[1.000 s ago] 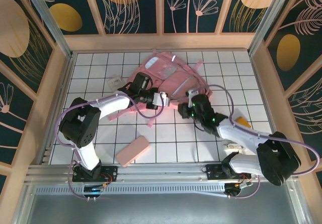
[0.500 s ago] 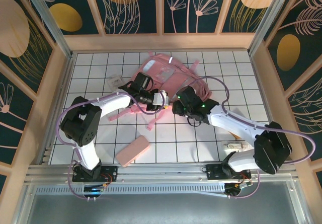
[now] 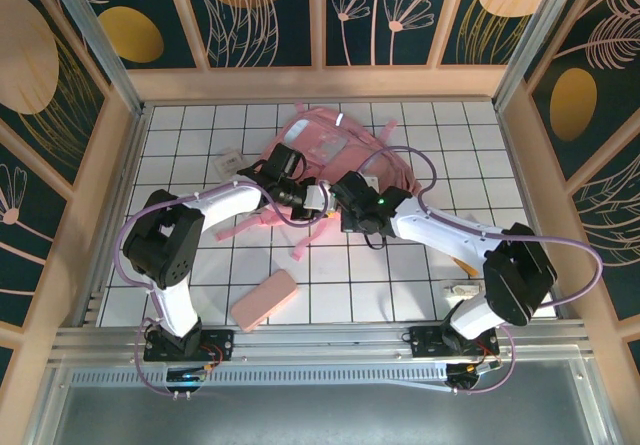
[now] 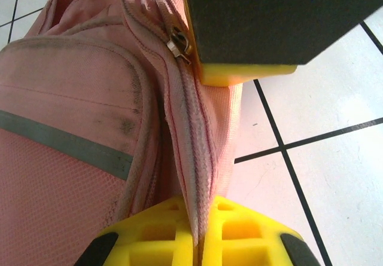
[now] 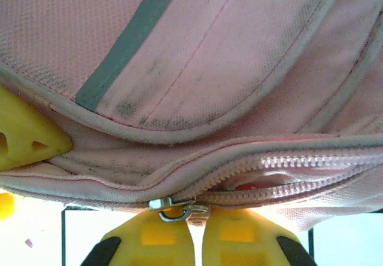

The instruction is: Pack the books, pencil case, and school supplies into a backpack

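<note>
1. Turning almost on the spot since a second ago, the right pincer point(image 5: 197, 218) is now sitting just beside the left pincer point(image 4: 200, 215) at the near edge of the backpack point(image 3: 335, 137).
2. The right pincer is clenching, its yellow fingers pressing together and pinching the metal zipper pull point(image 5: 175, 208) at their tips.
3. The left pincer is grasping a fold of the backpack's zipper seam between its pads.
4. The backpack is lying at the far middle of the bench, its zipper gaping slightly beside the pull and a grey reflective strip point(image 5: 128, 45) crossing the pocket above.
5. The pencil case point(image 3: 265, 300) is lying near the front left, well apart from both pincers.
6. A clear packet point(image 3: 228, 161) is resting left of the backpack, beyond the left arm, and a tiny whitish item point(image 3: 462, 290) is lying near the right arm's base.
</note>
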Tool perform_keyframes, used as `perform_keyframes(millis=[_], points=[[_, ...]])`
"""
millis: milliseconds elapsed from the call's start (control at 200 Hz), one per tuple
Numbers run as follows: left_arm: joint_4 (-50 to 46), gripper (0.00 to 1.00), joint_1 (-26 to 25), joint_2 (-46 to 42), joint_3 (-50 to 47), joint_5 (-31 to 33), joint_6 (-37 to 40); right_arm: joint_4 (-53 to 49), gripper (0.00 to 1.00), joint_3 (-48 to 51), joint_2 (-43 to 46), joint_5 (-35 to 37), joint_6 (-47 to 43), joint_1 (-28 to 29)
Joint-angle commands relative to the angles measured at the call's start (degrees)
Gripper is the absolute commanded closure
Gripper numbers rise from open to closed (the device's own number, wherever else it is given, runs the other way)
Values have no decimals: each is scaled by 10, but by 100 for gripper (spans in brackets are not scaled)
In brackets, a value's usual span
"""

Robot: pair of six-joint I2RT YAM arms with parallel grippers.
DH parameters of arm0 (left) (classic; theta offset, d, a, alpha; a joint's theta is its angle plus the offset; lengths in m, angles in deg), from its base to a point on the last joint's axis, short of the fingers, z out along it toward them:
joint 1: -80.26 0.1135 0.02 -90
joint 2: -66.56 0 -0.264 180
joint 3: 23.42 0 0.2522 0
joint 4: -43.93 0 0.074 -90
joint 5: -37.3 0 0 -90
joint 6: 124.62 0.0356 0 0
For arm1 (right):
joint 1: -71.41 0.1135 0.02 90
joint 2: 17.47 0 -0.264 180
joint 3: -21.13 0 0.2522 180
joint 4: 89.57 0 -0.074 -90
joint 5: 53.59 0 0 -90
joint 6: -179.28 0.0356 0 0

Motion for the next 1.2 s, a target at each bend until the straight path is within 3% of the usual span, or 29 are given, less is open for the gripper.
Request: perform_keyframes(millis=[0, 185, 335, 495, 681, 791, 846, 906, 946, 1061, 1191], points=[[-7, 100, -6, -9, -2, -59, 32, -17, 100, -18, 0, 39, 4, -2], [31, 100, -6, -20, -35, 1, 74, -46, 100, 6, 33, 15, 14, -33], [40, 100, -3, -8, -39, 56, 111, -44, 100, 47, 68, -80, -2, -106], [62, 100, 0, -4, -52, 60, 138, -52, 100, 86, 79, -99, -22, -164], [103, 100, 0, -31, -94, 87, 186, -8, 100, 119, 85, -157, -56, -275], [126, 100, 0, -37, -112, 115, 205, 29, 100, 131, 86, -237, -89, -308], [137, 92, 1, -38, -112, 119, 193, 39, 100, 132, 88, -275, -103, -304], [123, 53, 0, -44, -110, 99, 175, 49, 100, 132, 92, -323, -114, -294], [104, 40, -1, -51, -102, 77, 167, 54, 100, 133, 97, -354, -116, -286], [60, 28, -25, -70, -81, 24, 153, 69, 100, 131, 118, -420, -112, -266], [46, 28, -66, -69, -46, -3, 121, 67, 100, 111, 116, -448, -111, -241]])
